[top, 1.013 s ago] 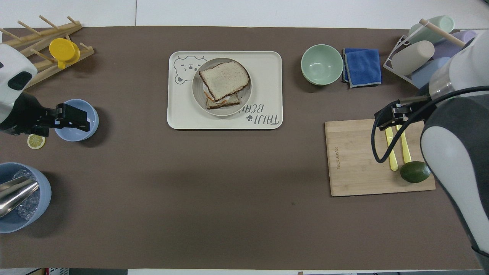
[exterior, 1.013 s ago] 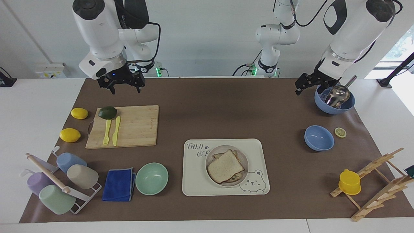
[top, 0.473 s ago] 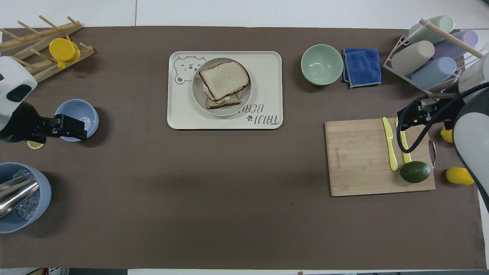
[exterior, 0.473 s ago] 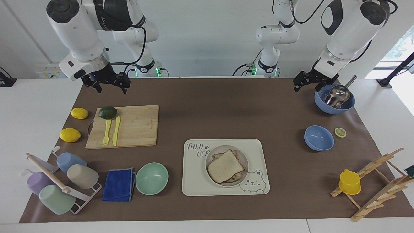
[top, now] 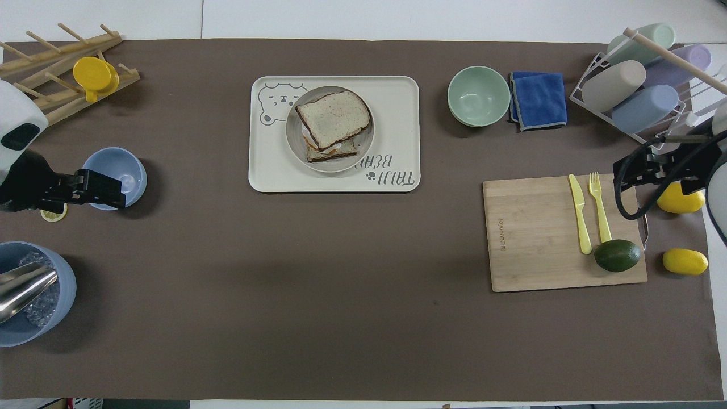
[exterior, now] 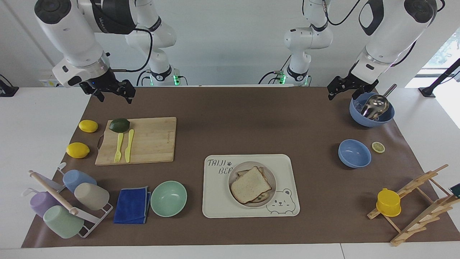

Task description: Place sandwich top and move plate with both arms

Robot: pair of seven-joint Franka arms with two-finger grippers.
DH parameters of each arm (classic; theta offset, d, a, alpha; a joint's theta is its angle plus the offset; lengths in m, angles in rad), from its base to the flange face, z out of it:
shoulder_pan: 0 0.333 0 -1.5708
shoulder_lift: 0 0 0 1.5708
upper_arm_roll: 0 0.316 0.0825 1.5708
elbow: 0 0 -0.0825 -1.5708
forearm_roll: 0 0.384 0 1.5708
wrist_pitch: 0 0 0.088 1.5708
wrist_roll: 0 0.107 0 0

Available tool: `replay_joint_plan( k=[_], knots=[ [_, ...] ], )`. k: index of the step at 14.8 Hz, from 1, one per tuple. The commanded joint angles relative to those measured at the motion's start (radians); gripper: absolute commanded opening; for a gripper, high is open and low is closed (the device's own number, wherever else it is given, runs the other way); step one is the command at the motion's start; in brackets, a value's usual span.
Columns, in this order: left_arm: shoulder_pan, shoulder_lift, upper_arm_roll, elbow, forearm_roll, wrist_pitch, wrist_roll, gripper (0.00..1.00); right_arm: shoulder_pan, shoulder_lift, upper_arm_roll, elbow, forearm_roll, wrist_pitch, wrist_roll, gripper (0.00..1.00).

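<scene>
The sandwich top [exterior: 250,184] [top: 333,119], a pale brown slice with a dark crust, lies on the stacked sandwich on the round off-white plate [exterior: 270,174] [top: 296,145]. The plate sits on the cream bear tray [exterior: 287,169] [top: 397,102]. My left gripper [exterior: 342,94] [top: 116,193] hangs open and empty in the air near the small blue bowl, well away from the plate. Open and empty too, my right gripper [exterior: 113,95] [top: 653,170] hovers over the mat's edge at the right arm's end, by the cutting board's corner.
A big blue bowl [exterior: 357,116] holds ice and a metal scoop; a small blue bowl [exterior: 354,153] and a lemon slice [exterior: 378,146] lie nearby. The cutting board [exterior: 151,140] carries an avocado, fork and knife. Two lemons, a cup rack, blue cloth, mint bowl [exterior: 168,198] and wooden rack also stand around.
My right arm has swung outward, off the cutting board toward its own end of the table. The left gripper has drawn back slightly. The sandwich and plate have not moved.
</scene>
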Motion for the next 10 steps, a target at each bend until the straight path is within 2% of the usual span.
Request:
replay_joint_plan(
  k=[1, 10],
  knots=[
    [-0.009, 0.01, 0.006, 0.023, 0.019, -0.023, 0.011, 1.0, -0.01, -0.012, 0.011, -0.006, 0.009, -0.009, -0.012, 1.0],
    [-0.007, 0.014, -0.003, 0.031, 0.047, -0.014, 0.009, 1.0, -0.033, -0.012, 0.009, -0.01, 0.009, 0.014, -0.014, 1.0]
  ],
)
